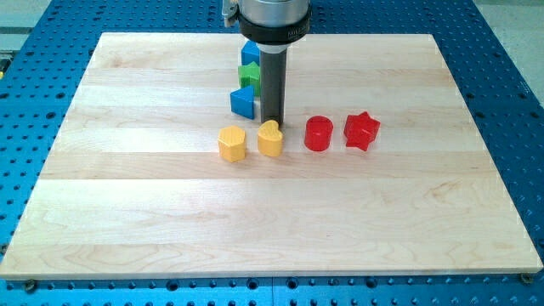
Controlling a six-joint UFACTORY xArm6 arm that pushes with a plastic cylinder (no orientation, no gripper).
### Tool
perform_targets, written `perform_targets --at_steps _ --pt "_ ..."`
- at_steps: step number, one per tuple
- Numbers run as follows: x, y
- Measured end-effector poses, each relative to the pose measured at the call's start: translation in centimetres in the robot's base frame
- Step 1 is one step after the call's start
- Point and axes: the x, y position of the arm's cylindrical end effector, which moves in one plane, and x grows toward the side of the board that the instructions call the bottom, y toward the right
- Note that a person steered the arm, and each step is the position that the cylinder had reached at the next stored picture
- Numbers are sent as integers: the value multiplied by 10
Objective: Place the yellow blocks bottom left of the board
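On the pale wooden board (170, 212), made of glued planks with faint grain running left to right, my tip (272, 121) stands just behind the yellow heart-shaped block (270, 138), touching or nearly touching its far edge. The rod above it is a straight, dark, smooth cylinder hanging from a wider black-and-silver collar at the view's top. There are no jaws here, only the rod, so nothing is clasped.

The yellow heart-shaped block and the yellow hexagonal block (232, 144) sit close beside each other, a small gap between them, a little above the board's middle and well apart from its near left corner. Both look like matte moulded plastic with ridged sides.

Left of the rod and just behind the yellow pair, three blocks run in a short line away from the camera: a blue triangular block (243, 102) nearest, a green block (249, 76) behind it, and a blue block (250, 53) farthest, whose shapes I cannot make out.

To the right lie a red cylinder (318, 133) and, beside it, a red star-shaped block (361, 130).

Around the board is a blue perforated metal table (25, 127). No readable writing shows anywhere.
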Motion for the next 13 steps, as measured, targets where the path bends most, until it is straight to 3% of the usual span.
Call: perform_targets --at_steps 1,2,3,5,6,7,8,9,10,11,12,13 --pt "22 -16" --pt "48 7" --pt "43 -26" --pt "40 -193" --pt "24 -212" --pt "66 -236" --pt "76 -229" --pt "45 -252" --pt "76 -275" --pt "133 -243" --pt "119 -219" --pt "79 -143"
